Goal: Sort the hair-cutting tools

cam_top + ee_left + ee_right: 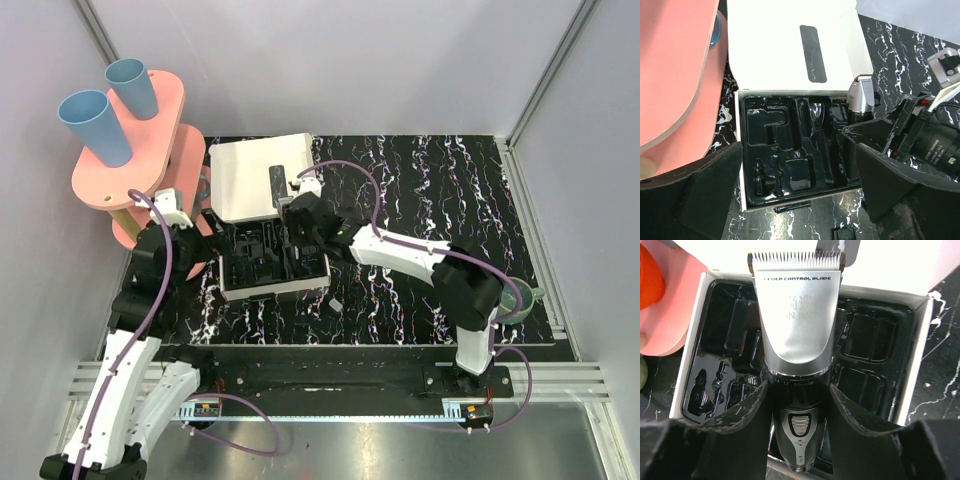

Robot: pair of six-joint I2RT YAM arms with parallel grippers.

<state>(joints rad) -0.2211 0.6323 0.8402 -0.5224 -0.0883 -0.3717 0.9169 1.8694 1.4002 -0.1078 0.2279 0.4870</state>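
Observation:
My right gripper (799, 410) is shut on the slim black clipper (797, 340), gripping its black body below the grey head with its toothed blade. It holds the clipper over the black moulded tray (720, 335) of the open white box (258, 175). The grey head also shows in the left wrist view (861, 95), at the tray's far right. My left gripper (795, 200) is open and empty, high over the box's near edge. A thin black stick (792, 206) lies against that edge. A small black piece (845, 234) lies on the table nearby.
A pink two-level stand (130, 140) with two blue cups (95, 125) stands left of the box. A dark teal bowl (520, 298) sits at the table's right edge behind the right arm. A small pale piece (336, 302) lies just right of the box.

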